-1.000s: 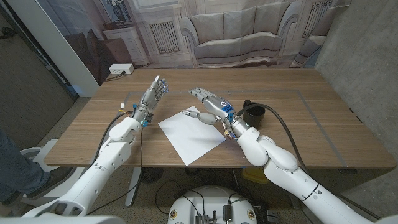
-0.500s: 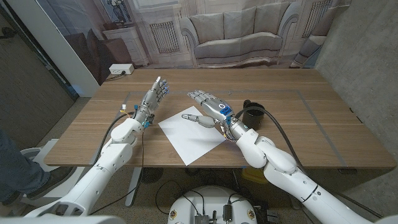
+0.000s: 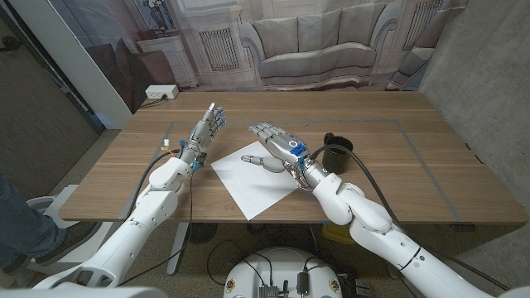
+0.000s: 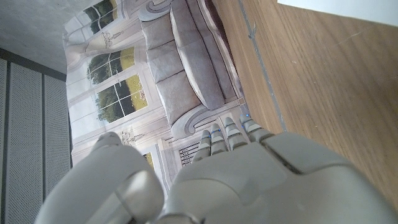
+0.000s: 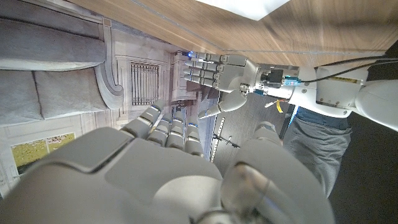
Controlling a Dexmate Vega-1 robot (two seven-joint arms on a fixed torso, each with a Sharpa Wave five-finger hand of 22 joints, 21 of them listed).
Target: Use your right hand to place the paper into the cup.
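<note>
A white sheet of paper (image 3: 252, 180) lies flat on the wooden table (image 3: 431, 174), turned like a diamond; a corner of the paper (image 5: 249, 6) also shows in the right wrist view. A black cup (image 3: 337, 154) stands upright just right of it. My right hand (image 3: 277, 144) hovers over the paper's far right edge, fingers spread and holding nothing. My left hand (image 3: 204, 130) stands left of the paper with its fingers stretched out, empty; this left hand (image 5: 217, 71) also appears in the right wrist view.
A white power strip (image 3: 161, 92) lies at the table's far left corner. A backdrop printed with a sofa (image 3: 323, 41) hangs behind the table. A person's leg (image 3: 21, 228) is at the left edge of the head view.
My right hand has shifted slightly left and nearer over the paper's edge. The left hand, the paper and the cup have stayed in place.
</note>
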